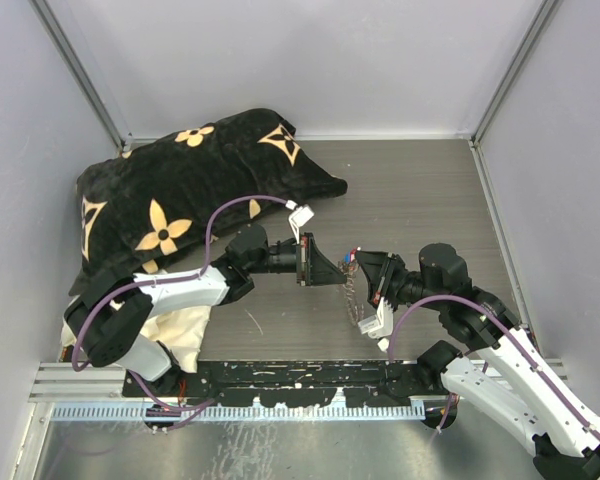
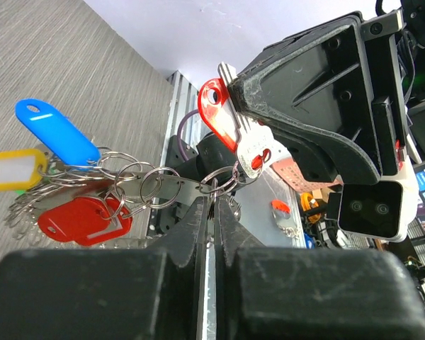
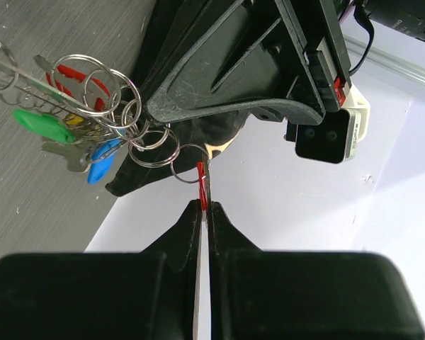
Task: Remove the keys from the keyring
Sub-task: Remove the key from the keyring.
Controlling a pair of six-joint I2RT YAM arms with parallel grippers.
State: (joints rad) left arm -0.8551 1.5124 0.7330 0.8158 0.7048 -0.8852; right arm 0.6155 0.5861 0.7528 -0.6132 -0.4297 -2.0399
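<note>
Black plush cushion (image 1: pixel 190 190) with tan flowers, grey wood-grain bench (image 1: pixel 420 200), left hand (image 2: pixel 211 205) pinched together on a thin silvery split ring (image 2: pixel 223 180), springy toothed wire keyring (image 1: pixel 354 295) dangling mid-air between both hands, green, blue, red plastic-headed keys (image 3: pixel 46 124) bunched beside it, right hand (image 3: pixel 202 205) clamped on a red-headed key (image 2: pixel 218 113).

I count two grippers, my left gripper (image 2: pixel 211 207) and right gripper (image 3: pixel 202 210); one black cushion (image 1: pixel 180 190), upper left; five tags: one blue tag (image 2: pixel 57 131), one yellow tag (image 2: pixel 10 170), one green tag (image 3: pixel 39 124), two red tags (image 2: pixel 78 219); one clear silver key (image 2: pixel 249 147). The linked rings (image 2: pixel 142 180) overlap beyond counting.
</note>
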